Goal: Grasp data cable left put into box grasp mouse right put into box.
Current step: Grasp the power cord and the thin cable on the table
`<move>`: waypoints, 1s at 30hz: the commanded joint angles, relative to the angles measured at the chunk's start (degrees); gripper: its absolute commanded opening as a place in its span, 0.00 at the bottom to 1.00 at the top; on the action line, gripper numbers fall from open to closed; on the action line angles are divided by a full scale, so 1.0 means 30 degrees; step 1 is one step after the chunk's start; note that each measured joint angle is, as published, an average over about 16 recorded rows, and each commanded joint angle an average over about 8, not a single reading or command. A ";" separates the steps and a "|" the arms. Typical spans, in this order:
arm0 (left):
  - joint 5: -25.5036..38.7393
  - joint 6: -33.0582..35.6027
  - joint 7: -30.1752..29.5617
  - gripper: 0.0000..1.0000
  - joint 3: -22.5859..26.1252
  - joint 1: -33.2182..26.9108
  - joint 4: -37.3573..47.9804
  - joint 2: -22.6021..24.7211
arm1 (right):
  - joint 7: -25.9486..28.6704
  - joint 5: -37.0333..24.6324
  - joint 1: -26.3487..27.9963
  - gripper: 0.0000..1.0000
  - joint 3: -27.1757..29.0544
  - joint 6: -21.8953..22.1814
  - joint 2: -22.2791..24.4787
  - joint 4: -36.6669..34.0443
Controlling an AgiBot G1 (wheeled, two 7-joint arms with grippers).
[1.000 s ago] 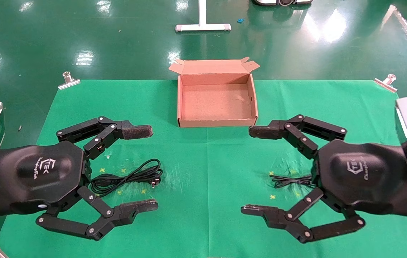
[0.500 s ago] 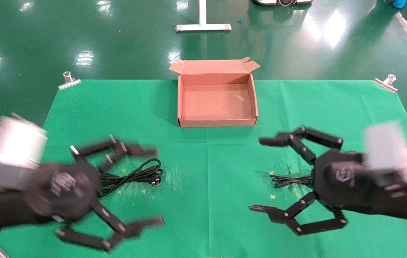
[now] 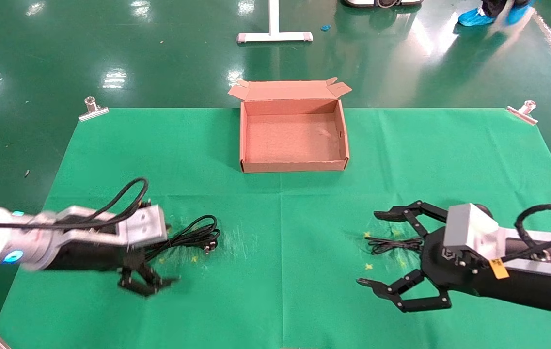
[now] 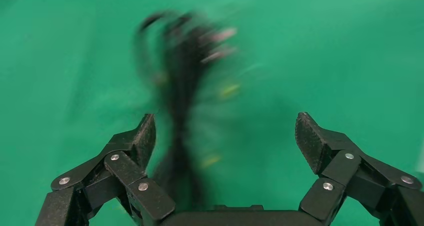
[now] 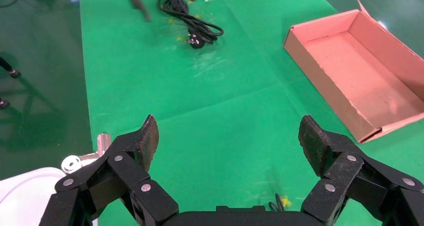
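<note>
The box [image 3: 292, 167] is seen open and bare at the far middle of the green cloth [image 3: 280, 252], while the data cable [image 3: 189, 237] is straddled by the wide-spread left gripper [image 3: 151, 252] and the mouse's thin cord [image 3: 391, 244] by the wide-spread right gripper [image 3: 371, 249].

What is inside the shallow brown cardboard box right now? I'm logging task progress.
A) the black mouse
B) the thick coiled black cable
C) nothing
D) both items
C: the shallow brown cardboard box shows only bare floor, and the thick coiled black data cable lies on the green cloth.
</note>
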 commanded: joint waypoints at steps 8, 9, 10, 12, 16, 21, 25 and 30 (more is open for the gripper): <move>0.3882 -0.0582 -0.2445 1.00 0.1091 -0.0953 0.0127 0.1668 | -0.0176 0.0098 -0.0464 1.00 0.0080 0.0288 -0.0017 -0.0104; 0.4031 -0.0597 -0.2537 1.00 0.1139 -0.0984 0.0139 0.1758 | -0.0189 0.0107 -0.0516 1.00 0.0092 0.0312 0.0002 -0.0126; 0.4161 -0.0618 -0.2601 1.00 0.1181 -0.1001 0.0150 0.1824 | -0.0203 0.0116 -0.0568 1.00 0.0105 0.0334 0.0024 -0.0146; 0.4388 -0.0690 -0.2704 1.00 0.1242 -0.1008 0.0181 0.1921 | -0.0250 0.0132 -0.0671 1.00 0.0134 0.0367 0.0077 -0.0184; 0.4667 -0.0879 -0.2813 1.00 0.1289 -0.0954 0.0233 0.2002 | -0.0367 0.0160 -0.0823 1.00 0.0191 0.0381 0.0193 -0.0273; 0.5309 -0.1079 -0.2910 1.00 0.1475 -0.0868 0.0230 0.2094 | -0.0455 0.0129 -0.0910 1.00 0.0232 0.0426 0.0286 -0.0392; 0.6110 -0.1233 -0.3175 1.00 0.1672 -0.0846 0.0141 0.2194 | -0.0529 0.0063 -0.0959 1.00 0.0237 0.0487 0.0306 -0.0412; 0.6557 -0.1360 -0.3635 1.00 0.1686 -0.0837 0.0067 0.2251 | -0.0609 -0.0016 -0.1043 1.00 0.0220 0.0540 0.0314 -0.0425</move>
